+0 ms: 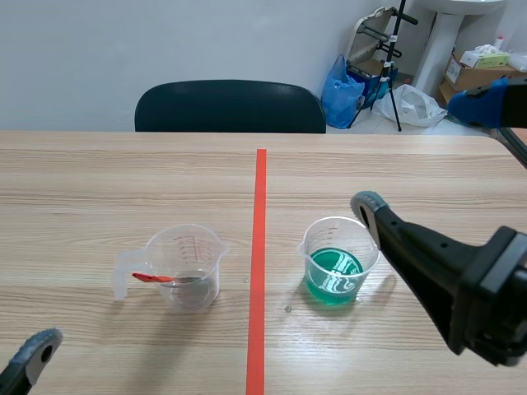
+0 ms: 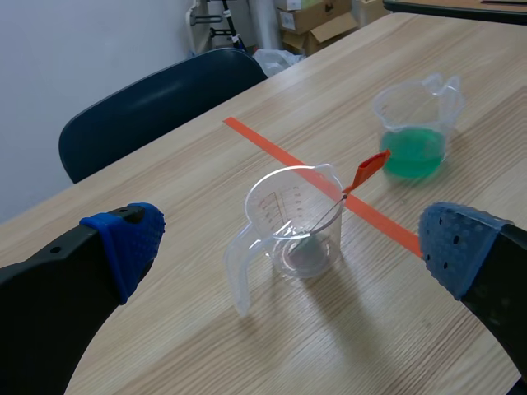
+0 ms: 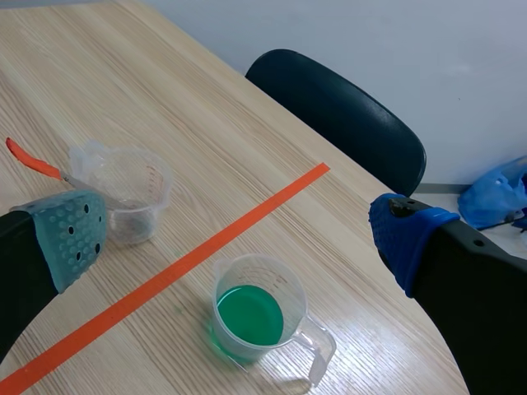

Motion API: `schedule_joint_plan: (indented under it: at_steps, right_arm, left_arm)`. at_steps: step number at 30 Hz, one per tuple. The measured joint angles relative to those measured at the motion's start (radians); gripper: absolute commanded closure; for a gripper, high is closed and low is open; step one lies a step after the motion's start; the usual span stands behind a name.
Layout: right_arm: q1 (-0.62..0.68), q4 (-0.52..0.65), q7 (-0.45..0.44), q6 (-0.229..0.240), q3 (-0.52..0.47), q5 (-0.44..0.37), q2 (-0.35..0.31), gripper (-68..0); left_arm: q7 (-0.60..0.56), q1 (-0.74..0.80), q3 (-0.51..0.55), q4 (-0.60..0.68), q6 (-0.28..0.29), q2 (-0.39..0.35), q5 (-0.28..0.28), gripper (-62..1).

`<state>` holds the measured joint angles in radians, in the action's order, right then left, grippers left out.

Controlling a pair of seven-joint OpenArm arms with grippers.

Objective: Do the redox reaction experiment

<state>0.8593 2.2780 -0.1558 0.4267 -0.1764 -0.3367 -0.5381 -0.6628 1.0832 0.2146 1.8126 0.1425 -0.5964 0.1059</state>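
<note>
1. One cup of green liquid (image 1: pixel 333 263) is set right of the tape line (image 1: pixel 260 247), toward the table's (image 1: pixel 99 181) near edge, likely so the right gripper (image 3: pixel 239 237) can reach it for pouring.
2. One clear cup (image 1: pixel 188 265) is set left of the line, with one red-handled spoon (image 1: pixel 148 278) propped inside, presumably for stirring.
3. The left gripper (image 2: pixel 290 245) is held before the clear cup; on both grippers the fingers are spread and nothing is grasped.

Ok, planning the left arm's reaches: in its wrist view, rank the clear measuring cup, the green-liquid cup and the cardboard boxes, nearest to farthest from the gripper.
1. Clear measuring cup, just ahead of the left gripper.
2. Green-liquid cup, farther out, across the orange tape line.
3. Cardboard boxes, farthest, in the room's background.
</note>
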Motion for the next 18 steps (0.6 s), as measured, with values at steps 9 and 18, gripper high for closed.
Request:
schedule_joint_plan:
  at_steps: [9, 18]
  right_arm:
    - [0.0, 0.0, 0.0, 0.0, 0.0, 0.0, 0.0, -67.9]
    - [0.0, 0.0, 0.0, 0.0, 0.0, 0.0, 0.0, -67.9]
  left_arm:
    - [0.0, 0.0, 0.01, 0.0, -0.03, -0.027, 0.0, -62.3]
    - [-0.001, 0.0, 0.01, 0.0, -0.03, -0.026, 0.0, -62.3]
